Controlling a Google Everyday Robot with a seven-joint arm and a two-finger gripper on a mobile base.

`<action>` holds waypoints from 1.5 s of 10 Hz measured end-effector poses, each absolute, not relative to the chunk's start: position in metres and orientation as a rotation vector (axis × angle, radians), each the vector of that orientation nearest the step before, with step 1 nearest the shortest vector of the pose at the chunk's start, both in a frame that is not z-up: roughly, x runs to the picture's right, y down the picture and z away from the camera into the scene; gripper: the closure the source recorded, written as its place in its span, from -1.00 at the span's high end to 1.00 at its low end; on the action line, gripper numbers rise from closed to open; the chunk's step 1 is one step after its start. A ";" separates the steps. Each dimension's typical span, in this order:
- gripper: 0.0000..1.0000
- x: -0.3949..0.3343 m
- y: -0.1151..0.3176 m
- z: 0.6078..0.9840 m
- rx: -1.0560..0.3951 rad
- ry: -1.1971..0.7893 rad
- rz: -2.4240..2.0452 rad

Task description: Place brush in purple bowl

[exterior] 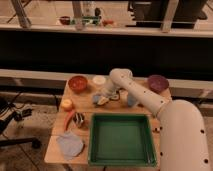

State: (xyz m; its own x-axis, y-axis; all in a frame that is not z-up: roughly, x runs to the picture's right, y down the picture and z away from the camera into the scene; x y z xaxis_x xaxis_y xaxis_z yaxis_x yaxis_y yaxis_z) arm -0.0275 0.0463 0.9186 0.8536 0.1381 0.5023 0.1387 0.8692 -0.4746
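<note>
The brush, a small light-blue pad, is held just above the wooden table left of centre. My gripper comes down from the white arm and is closed on the brush, partly covering it. The purple bowl stands at the table's back right corner, well to the right of the gripper, with the arm stretching across in front of it.
A red-orange bowl and a white disc are at the back left. A small blue cup stands by the arm. A green tray fills the front. A yellow item, a black round-headed tool and a grey-blue cloth lie at the left.
</note>
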 end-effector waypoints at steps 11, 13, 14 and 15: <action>-1.00 0.164 -0.047 0.885 -0.355 -0.408 0.340; -1.00 0.191 -0.053 0.894 -0.358 -0.375 0.366; -1.00 0.196 -0.054 0.896 -0.358 -0.369 0.371; -1.00 0.196 -0.054 0.896 -0.359 -0.369 0.370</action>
